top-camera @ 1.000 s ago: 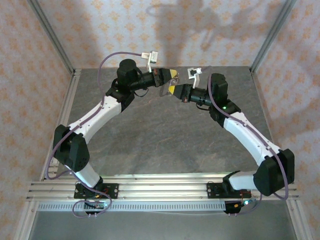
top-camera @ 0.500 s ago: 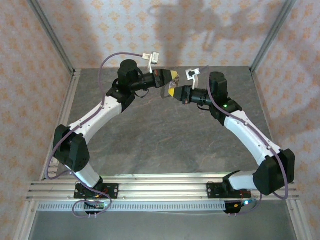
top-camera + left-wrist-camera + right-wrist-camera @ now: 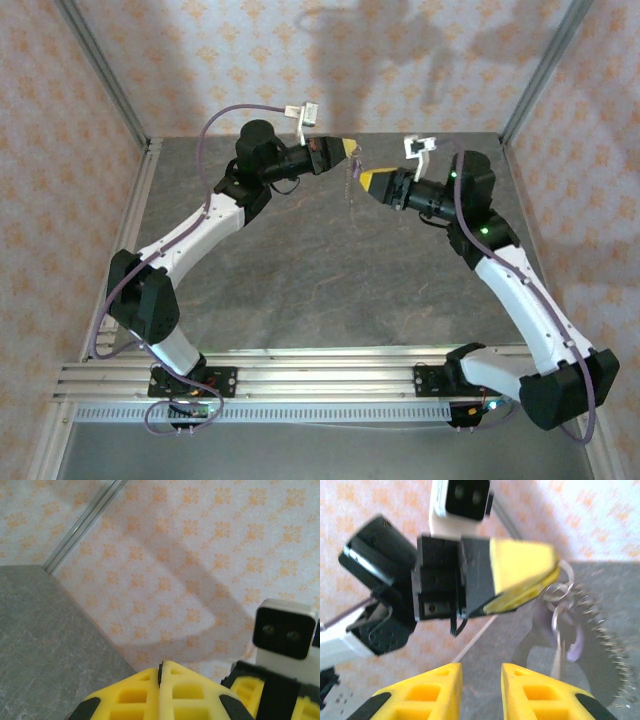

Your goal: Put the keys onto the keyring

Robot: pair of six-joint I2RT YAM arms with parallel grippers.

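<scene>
The left gripper [image 3: 348,150] is held up over the far middle of the table, shut on the top of the keyring [image 3: 352,180], which dangles below it. The right wrist view shows the keyring [image 3: 554,591] hanging from the left gripper's yellow fingers [image 3: 520,565], its beaded stretch curving down to the right. A key with a pale lilac head [image 3: 574,649] hangs on the ring. The right gripper [image 3: 365,180] sits just right of the hanging ring. It [image 3: 481,680] is open with nothing between its fingers. In the left wrist view, the left gripper [image 3: 161,671] has its fingers pressed together.
The grey table [image 3: 320,270] is ringed by patterned walls with aluminium posts [image 3: 100,70] at the corners. The right arm's wrist camera [image 3: 285,629] faces the left gripper closely. Both arm bases stand on the rail [image 3: 320,380] at the near edge.
The right gripper has opened and drawn back to the right, away from the left gripper. The keyring now hangs from the left gripper alone, which has stayed in place.
</scene>
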